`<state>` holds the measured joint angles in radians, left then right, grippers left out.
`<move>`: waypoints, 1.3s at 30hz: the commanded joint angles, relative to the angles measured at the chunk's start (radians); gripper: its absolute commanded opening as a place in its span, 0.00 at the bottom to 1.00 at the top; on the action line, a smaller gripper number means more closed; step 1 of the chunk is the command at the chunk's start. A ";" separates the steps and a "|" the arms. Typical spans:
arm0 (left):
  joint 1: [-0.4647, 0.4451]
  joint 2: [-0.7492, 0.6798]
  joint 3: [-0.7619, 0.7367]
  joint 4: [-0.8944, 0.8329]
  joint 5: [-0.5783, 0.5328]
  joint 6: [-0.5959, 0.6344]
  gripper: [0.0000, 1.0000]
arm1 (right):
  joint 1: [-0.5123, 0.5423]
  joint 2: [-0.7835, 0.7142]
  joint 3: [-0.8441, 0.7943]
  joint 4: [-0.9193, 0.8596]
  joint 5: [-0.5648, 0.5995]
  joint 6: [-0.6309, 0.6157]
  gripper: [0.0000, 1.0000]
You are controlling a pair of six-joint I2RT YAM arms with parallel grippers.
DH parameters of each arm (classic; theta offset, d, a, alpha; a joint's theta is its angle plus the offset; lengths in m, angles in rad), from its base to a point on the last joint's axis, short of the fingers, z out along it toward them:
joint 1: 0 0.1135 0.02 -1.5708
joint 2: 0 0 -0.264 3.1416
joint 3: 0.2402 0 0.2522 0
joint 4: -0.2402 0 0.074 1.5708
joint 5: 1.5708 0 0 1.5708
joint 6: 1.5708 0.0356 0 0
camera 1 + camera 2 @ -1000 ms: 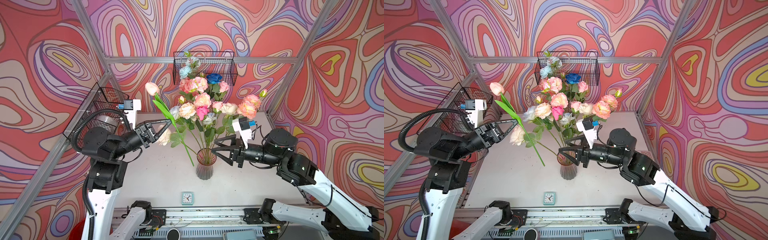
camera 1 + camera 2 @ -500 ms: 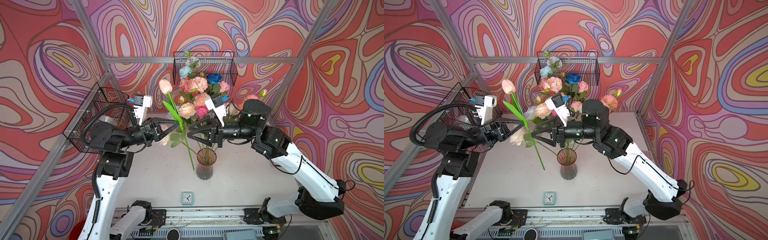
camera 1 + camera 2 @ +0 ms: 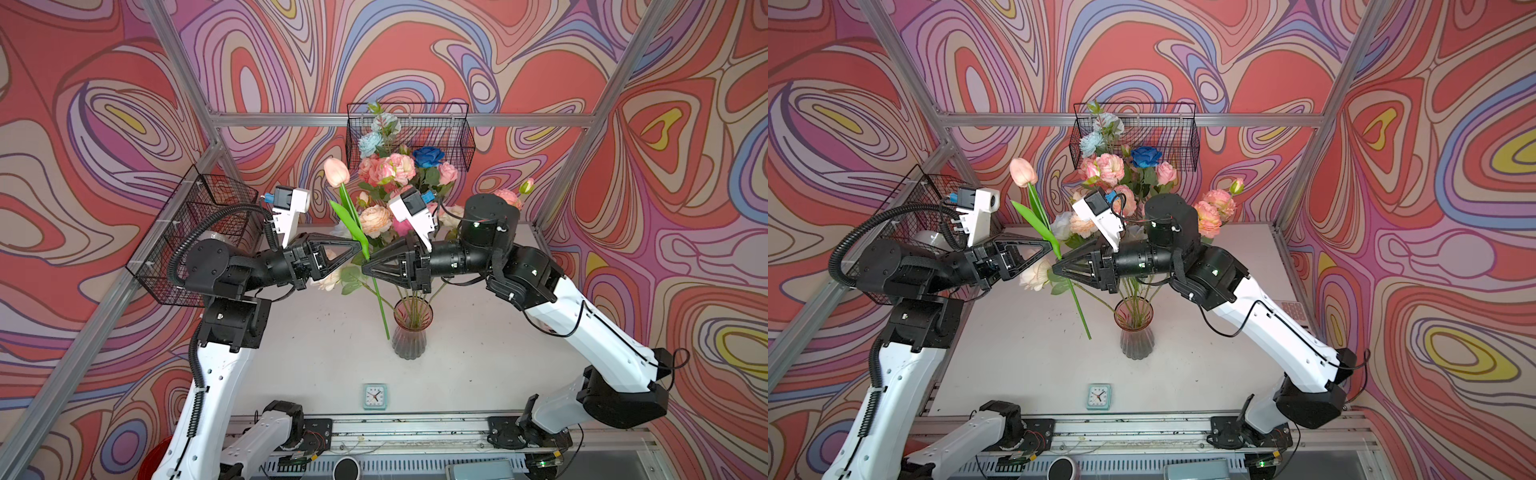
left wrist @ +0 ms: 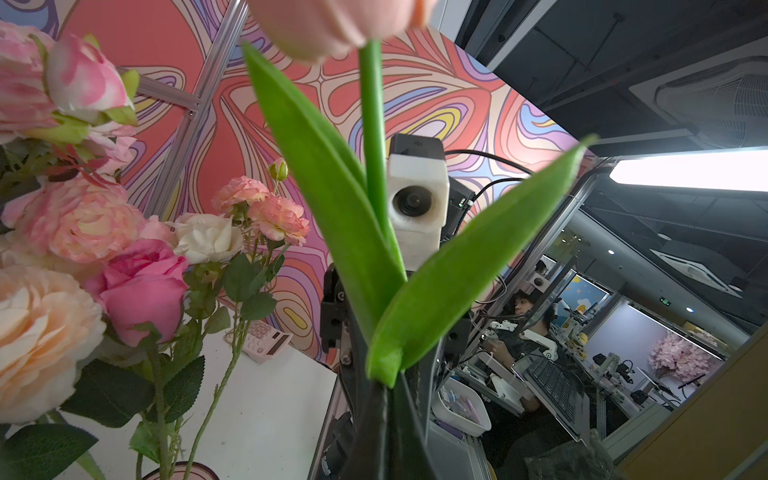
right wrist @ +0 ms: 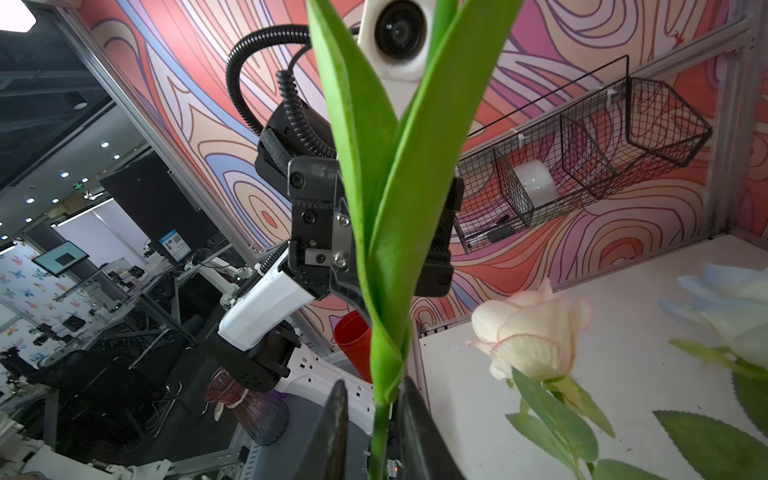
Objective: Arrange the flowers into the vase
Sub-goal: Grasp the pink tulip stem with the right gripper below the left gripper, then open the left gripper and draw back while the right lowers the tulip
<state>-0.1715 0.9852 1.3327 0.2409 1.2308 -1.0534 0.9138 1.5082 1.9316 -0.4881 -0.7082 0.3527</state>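
A pink tulip (image 3: 336, 176) (image 3: 1023, 171) with two long green leaves hangs upright in the air, left of the vase (image 3: 410, 328) (image 3: 1136, 332). Its stem end is outside the vase. My left gripper (image 3: 360, 249) (image 3: 1052, 248) (image 4: 388, 386) is shut on the stem at the base of the leaves. My right gripper (image 3: 364, 267) (image 3: 1055, 270) (image 5: 373, 381) faces it just below, jaws narrow around the same stem, with a small gap still showing on one side. The ribbed glass vase holds several flowers (image 3: 388, 168) in pink, peach, white and blue.
One black wire basket (image 3: 440, 137) hangs on the back wall behind the bouquet, and another (image 3: 199, 232) on the left wall holds a white roll. A small clock (image 3: 375, 396) stands at the table's front edge. A pink calculator (image 4: 266, 338) lies at the table's right side.
My right arm rose from beside the vase to the tulip stem, and its jaws narrowed around it. My left gripper carried the tulip right, toward the bouquet.
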 commanded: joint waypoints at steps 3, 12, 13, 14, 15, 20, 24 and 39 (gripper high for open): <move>-0.008 -0.006 0.004 0.040 -0.011 -0.022 0.18 | 0.007 -0.020 -0.019 0.018 0.015 -0.002 0.00; -0.008 -0.065 -0.022 0.042 -0.135 -0.024 1.00 | 0.008 -0.141 -0.161 0.047 0.145 -0.017 0.00; -0.008 -0.081 -0.028 0.032 -0.162 -0.014 1.00 | 0.008 -0.159 -0.182 0.043 0.174 -0.023 0.00; -0.007 -0.096 -0.031 0.006 -0.190 0.003 1.00 | 0.008 -0.174 -0.202 0.045 0.197 -0.027 0.00; -0.007 -0.114 -0.032 -0.046 -0.230 0.040 1.00 | 0.008 -0.192 -0.223 0.045 0.223 -0.032 0.00; -0.007 -0.234 -0.059 -0.334 -0.491 0.250 1.00 | 0.008 -0.281 -0.335 0.060 0.358 -0.063 0.00; -0.007 -0.352 -0.150 -0.437 -0.686 0.334 1.00 | 0.007 -0.353 -0.457 0.126 0.495 -0.111 0.00; -0.007 -0.558 -0.387 -0.538 -0.855 0.336 1.00 | 0.008 -0.497 -0.940 0.645 0.799 -0.271 0.00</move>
<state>-0.1772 0.4397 0.9607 -0.2531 0.3935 -0.7326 0.9188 1.0344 1.0317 -0.0162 0.0162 0.1265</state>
